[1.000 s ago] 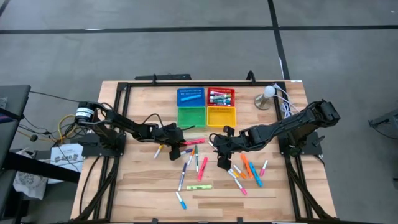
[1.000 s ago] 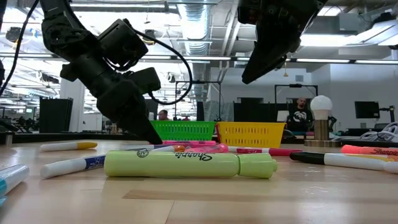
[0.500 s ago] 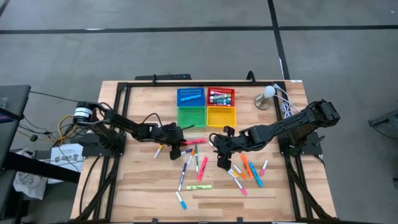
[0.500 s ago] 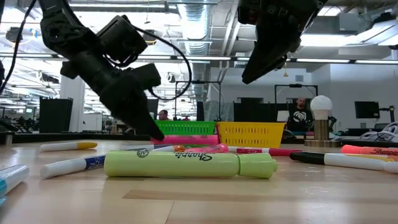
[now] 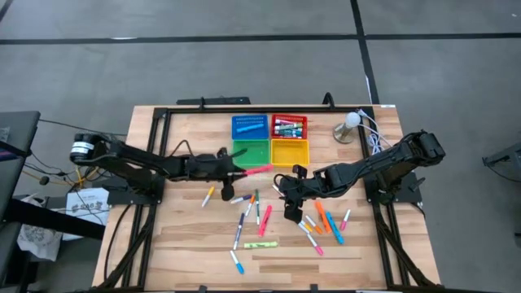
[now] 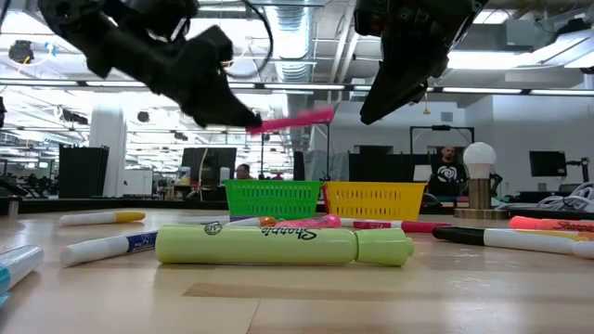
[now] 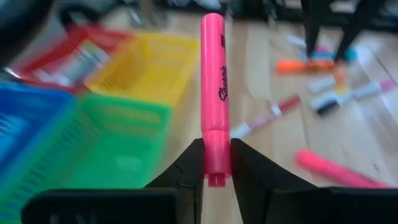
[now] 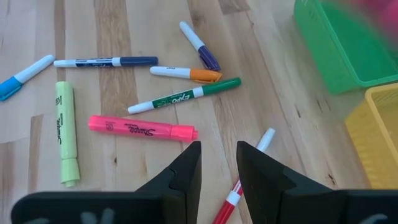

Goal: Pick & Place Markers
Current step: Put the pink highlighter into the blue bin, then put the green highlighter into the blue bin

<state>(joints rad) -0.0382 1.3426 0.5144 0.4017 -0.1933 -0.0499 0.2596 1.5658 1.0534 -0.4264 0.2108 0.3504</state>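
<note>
Nearest the desk's front edge, loose markers (image 5: 262, 243) lie scattered on the wood, a yellow-green highlighter (image 6: 283, 246) foremost among them. Above that scatter, toward the desk's middle, the right pincer (image 5: 290, 213) hangs with its fingers slightly parted and nothing between them. Farther in, the left pincer (image 5: 230, 172) is closed on the tail of a pink highlighter (image 7: 213, 93), held clear of the desk and pointing toward the trays. The step in hand looks like the carry. Beyond, by the back edge, sit the green tray (image 5: 251, 151), yellow tray (image 5: 290, 150), blue tray (image 5: 249, 127) and red tray (image 5: 289, 126). The next move likely calls for centring over a tray and letting go.
</note>
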